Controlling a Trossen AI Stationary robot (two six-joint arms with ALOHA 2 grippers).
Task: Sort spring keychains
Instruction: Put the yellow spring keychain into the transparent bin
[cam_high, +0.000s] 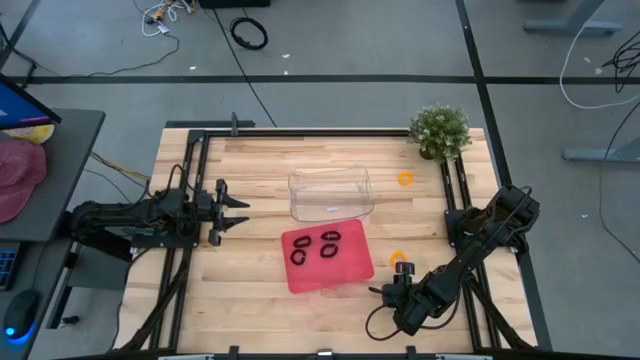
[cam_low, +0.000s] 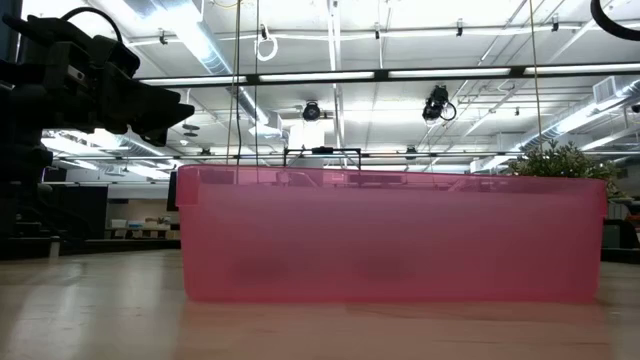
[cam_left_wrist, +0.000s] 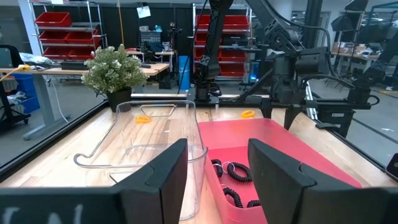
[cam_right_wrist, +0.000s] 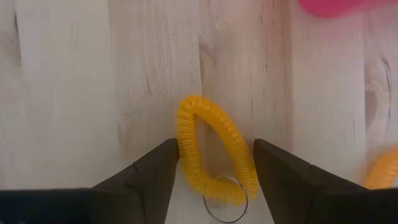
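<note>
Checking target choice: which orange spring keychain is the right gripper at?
The orange keychain lying between the right gripper's open fingers, beside the red tray; another orange one lies far off by the plant.

Bare table (cam_high: 250, 270) left of red tray (cam_high: 345, 272); clear bin (cam_high: 331, 194) behind.

A: Two dark fingers (cam_left_wrist: 165, 180) of the left gripper (cam_left_wrist: 217, 177) stand apart over a wooden table (cam_left_wrist: 56, 162), a clear tub (cam_left_wrist: 155, 134) and a red tray (cam_left_wrist: 298, 155) just ahead.

B: And in the tray?

A: Black keychains (cam_left_wrist: 231, 171) lie inside. Two orange keychains (cam_left_wrist: 143, 119) rest on the wood beyond, near a potted plant (cam_left_wrist: 115, 71). The other arm (cam_left_wrist: 292, 62) hangs opposite.
</note>
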